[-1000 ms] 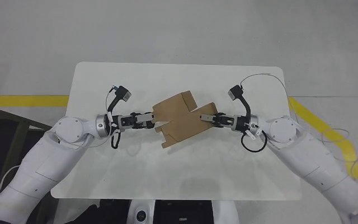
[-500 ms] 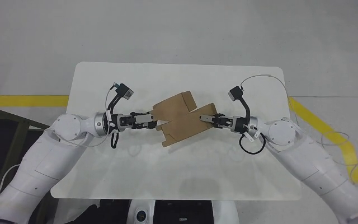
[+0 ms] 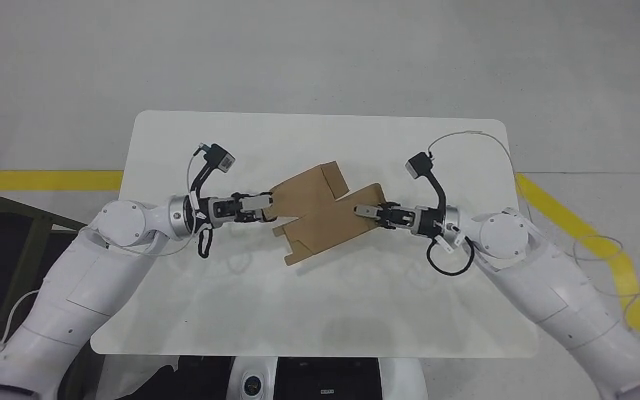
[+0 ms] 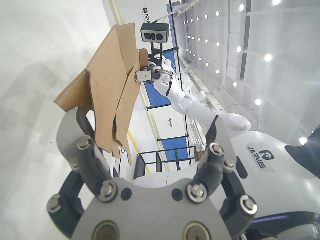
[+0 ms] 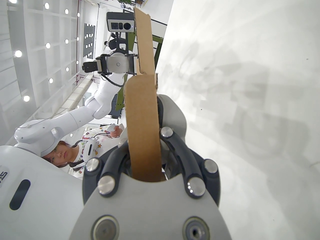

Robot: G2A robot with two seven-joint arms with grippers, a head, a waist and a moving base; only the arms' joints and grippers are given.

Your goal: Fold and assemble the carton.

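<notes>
A little up goes the left gripper [image 3: 265,203] since a second ago. Its fingers are spread wide, the carton's [image 3: 325,210] near edge just beside one of them, not pinched. The right gripper [image 3: 362,211] is clamped on the far flap, holding the flat cardboard above the middle of the white table [image 3: 200,300]. Folding looks barely begun; next the left claw needs a fresh grip on a panel to open it up. Beyond the table are a grey floor and a yellow line [image 3: 60,180].
</notes>
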